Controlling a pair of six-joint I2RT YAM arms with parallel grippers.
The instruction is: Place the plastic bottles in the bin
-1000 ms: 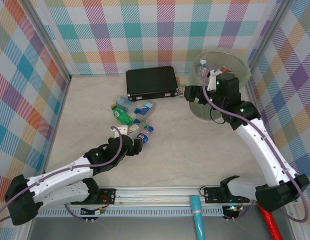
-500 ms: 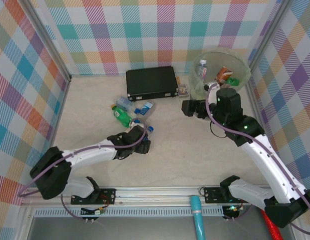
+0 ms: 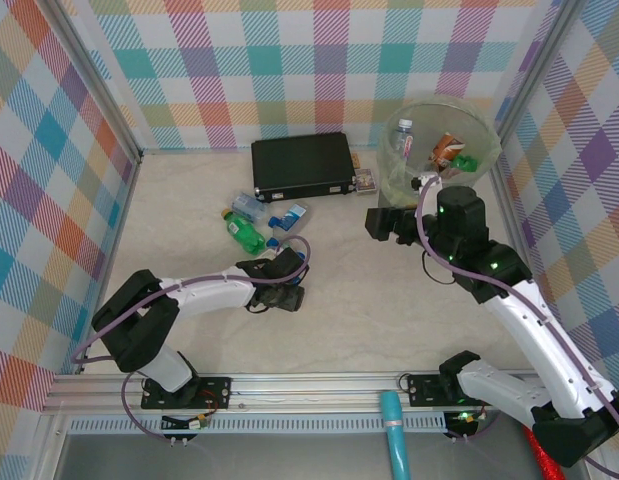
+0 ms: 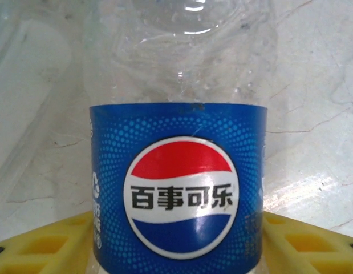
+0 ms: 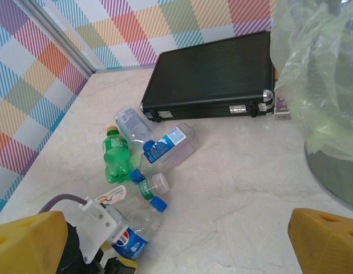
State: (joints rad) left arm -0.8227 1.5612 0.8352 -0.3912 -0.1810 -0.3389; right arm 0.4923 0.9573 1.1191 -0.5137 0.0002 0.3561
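A clear Pepsi bottle [image 4: 176, 188] with a blue label and blue cap [image 5: 158, 204] lies on the table. My left gripper [image 4: 176, 242] is closing on it, one yellow finger [image 4: 51, 242] against each side of the label. From above, the left gripper [image 3: 286, 280] sits just below the loose bottles. A green bottle [image 3: 244, 232], a blue-labelled clear bottle [image 3: 287, 215] and a small green-labelled one [image 5: 150, 185] lie in a cluster. The pale-green bin [image 3: 489, 140] at the back right holds a clear bottle, an orange item and a small green one. My right gripper [image 3: 379, 222] hangs open and empty left of the bin.
A flat black case [image 3: 301, 165] lies at the back, left of the bin, with a small box [image 3: 364, 180] at its right end. Checked walls close in the table on three sides. Bare tabletop [image 3: 389, 300] lies between the arms.
My left arm reached down to the Pepsi bottle and its jaws closed in on it. My right arm drew back from the bin rim toward the near side, still open.
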